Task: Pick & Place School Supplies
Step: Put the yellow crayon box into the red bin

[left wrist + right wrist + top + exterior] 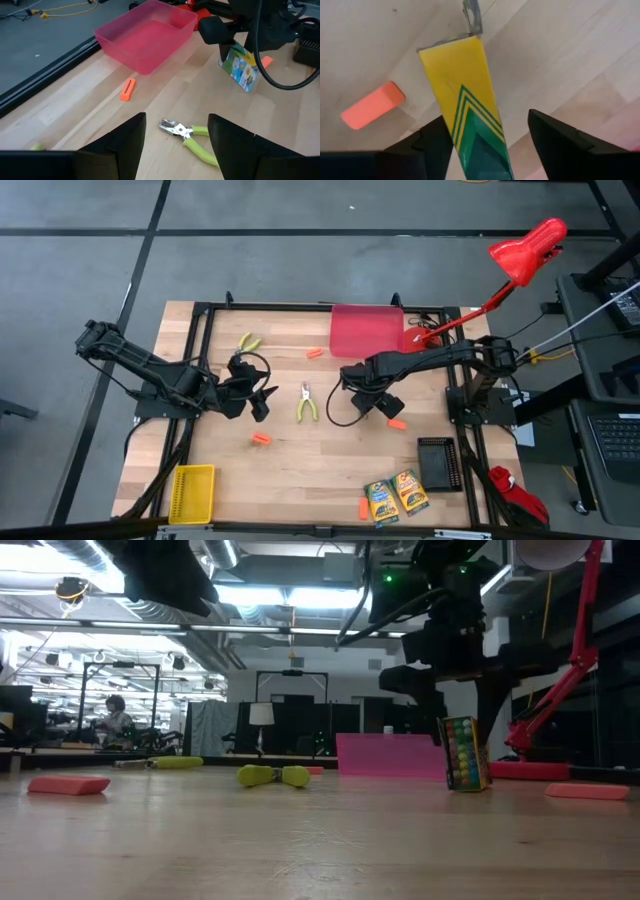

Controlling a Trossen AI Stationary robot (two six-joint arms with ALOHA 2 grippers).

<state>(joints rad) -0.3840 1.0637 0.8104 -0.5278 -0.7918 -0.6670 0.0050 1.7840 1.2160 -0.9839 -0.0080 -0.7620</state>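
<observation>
Standing upright on the wood table [300,470], 1 crayon box [463,753] sits between the right gripper's [485,142] part-open fingers; whether they touch it, cannot tell. In the right wrist view its yellow-green top fills part of the gap, with an orange stick [372,105] on the boards beside it. That box is mid-table, just in front of the red bin [366,330].

2 more crayon boxes [396,496] lie flat at the near edge, next to the black bin [437,461]. 1 pair of pliers [307,404] lies at centre between both arms, another pair [249,341] toward the far left. Other orange sticks lie apart: near the red bin [315,353], left of centre [261,439], by the near edge [364,508].

Left gripper [262,400] hangs left of centre, fingers half open, nothing held, facing the centre pliers.

Yellow bin [191,492] is at the near-left corner. A black frame rims the table. Middle boards are mostly bare. Behind: grey floor, a red lamp arm [510,275], a lit workshop with 1 seated person [115,717].
</observation>
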